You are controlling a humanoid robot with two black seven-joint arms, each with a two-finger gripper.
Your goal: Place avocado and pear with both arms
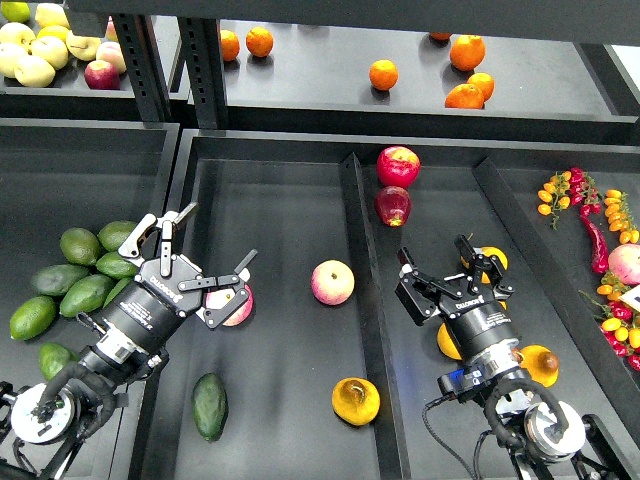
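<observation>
The dark green avocado point(210, 405) lies on the floor of the middle black tray point(280, 190), near its front left. The yellow-orange pear point(356, 400) with a dark brown blotch lies in the same tray at the front right, beside the divider. My left gripper point(220, 233) is open and empty, above the tray's left side, up and left of the avocado and over a pink apple point(240, 306). My right gripper point(435, 250) is open and empty over the right compartment, up and right of the pear.
A pink apple point(332, 282) lies mid-tray. Two red apples point(398, 166) lie at the back by the divider point(358, 230). Several green avocados point(82, 272) are piled on the left. Oranges point(541, 364) lie by my right arm. Chillies and small tomatoes point(600, 225) are at the right.
</observation>
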